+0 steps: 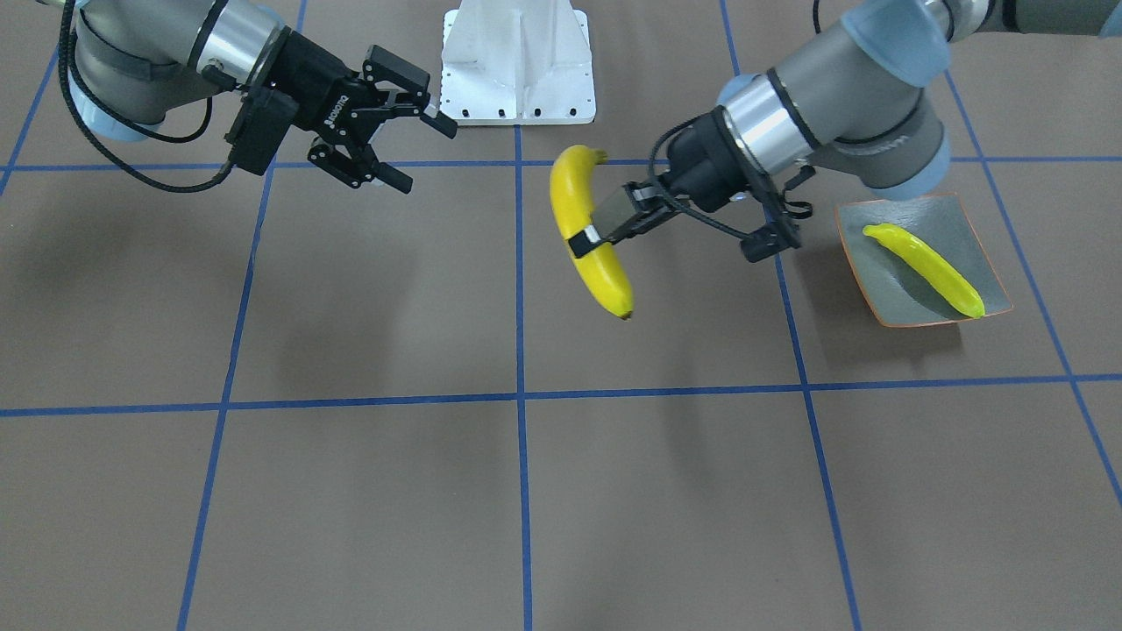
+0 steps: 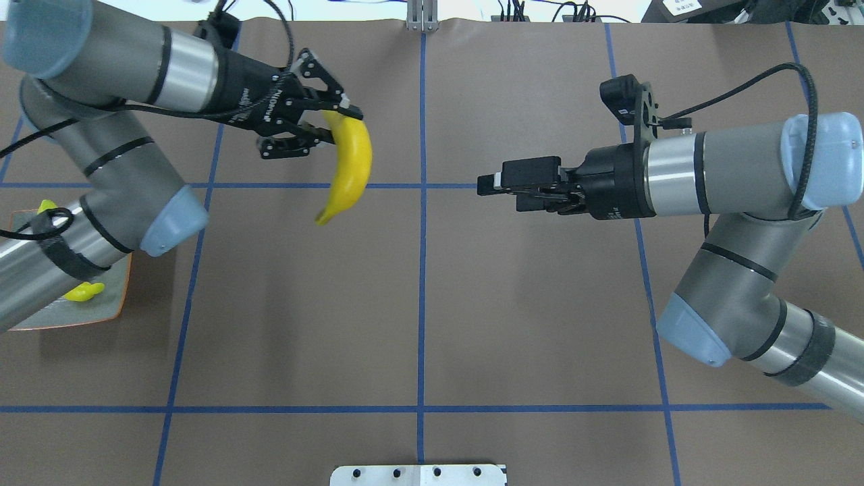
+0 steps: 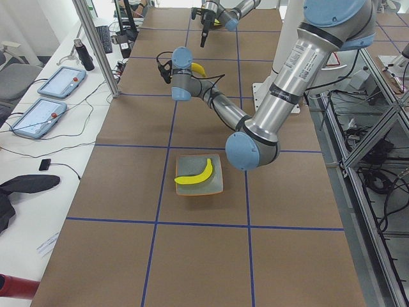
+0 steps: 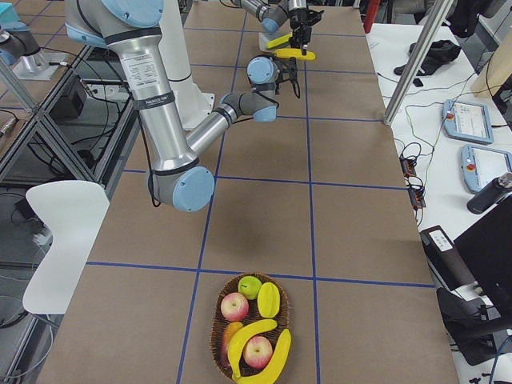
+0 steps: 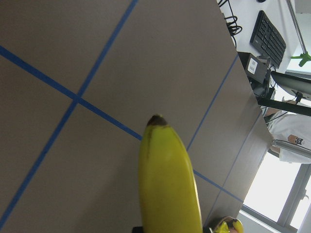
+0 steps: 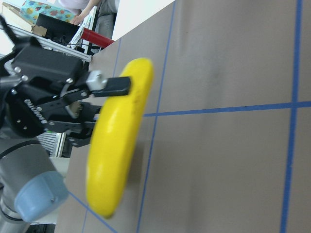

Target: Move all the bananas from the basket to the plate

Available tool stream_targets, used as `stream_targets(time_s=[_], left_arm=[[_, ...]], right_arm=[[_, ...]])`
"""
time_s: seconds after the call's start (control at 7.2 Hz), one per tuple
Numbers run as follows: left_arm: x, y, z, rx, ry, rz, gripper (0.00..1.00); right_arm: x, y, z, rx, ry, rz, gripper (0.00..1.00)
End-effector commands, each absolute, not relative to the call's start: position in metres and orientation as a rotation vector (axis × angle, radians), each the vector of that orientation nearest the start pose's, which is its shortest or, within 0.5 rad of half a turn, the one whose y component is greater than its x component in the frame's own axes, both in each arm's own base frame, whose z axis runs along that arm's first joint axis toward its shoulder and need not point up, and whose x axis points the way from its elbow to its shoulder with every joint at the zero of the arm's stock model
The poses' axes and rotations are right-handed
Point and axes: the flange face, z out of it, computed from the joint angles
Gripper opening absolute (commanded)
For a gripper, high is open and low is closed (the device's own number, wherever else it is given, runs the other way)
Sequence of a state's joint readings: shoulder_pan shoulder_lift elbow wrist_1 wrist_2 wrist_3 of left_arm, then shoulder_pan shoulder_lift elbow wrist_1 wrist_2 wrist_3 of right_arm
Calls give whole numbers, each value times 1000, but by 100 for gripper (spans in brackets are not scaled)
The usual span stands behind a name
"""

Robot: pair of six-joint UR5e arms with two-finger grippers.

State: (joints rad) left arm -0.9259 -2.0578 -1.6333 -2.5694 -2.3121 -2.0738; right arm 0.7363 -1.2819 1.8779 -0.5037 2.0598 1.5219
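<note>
My left gripper (image 1: 585,237) is shut on the middle of a yellow banana (image 1: 589,235) and holds it in the air over the table's middle; the same banana (image 2: 349,162) hangs from the left gripper (image 2: 341,125) in the overhead view. Another banana (image 1: 925,267) lies on the grey-green plate (image 1: 933,217) beside the left arm's elbow. My right gripper (image 1: 425,156) is open and empty, facing the held banana (image 6: 119,141). The basket (image 4: 216,320) at the table's right end holds two more bananas (image 4: 258,352).
Apples (image 4: 234,306) and other fruit share the basket. The white robot base (image 1: 517,66) stands at the table's edge between the arms. Blue tape lines cross the brown table. Tablets and cables lie on side benches.
</note>
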Motion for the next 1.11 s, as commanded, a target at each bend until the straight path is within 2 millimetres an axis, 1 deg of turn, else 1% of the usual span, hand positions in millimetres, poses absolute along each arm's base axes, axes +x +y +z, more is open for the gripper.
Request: stream_targets(time_s=[0.0,0.14,0.28,0.42,0.56,0.69,0.83,0.97], left_arm=[[243,-531,343,-223,1438,-648,0],[220,-518,395,-186,1368,-639,0],[204,-515,422,-193,1313,-667,0],[193,-497,467,-185,1244,-653,0],[170,-477,508,-133,1188,-597,0],[158,-479,518,-115,1127,-588,0],[155,-484,519,-104,1052,-594,0],[157,-485,511,-121,955,-645,0]], right_arm=[[-300,-423,288,281,-1555,198,100],[-294,-424,312,270,-1514,231,100],[-287,-424,337,282,-1464,289,100],[-283,-424,351,290,-1434,320,100],[-281,-425,361,302,-1411,348,100],[-280,-428,366,328,-1395,378,100],[-278,-427,370,332,-1387,388,100],[-278,-427,370,331,-1386,390,100]])
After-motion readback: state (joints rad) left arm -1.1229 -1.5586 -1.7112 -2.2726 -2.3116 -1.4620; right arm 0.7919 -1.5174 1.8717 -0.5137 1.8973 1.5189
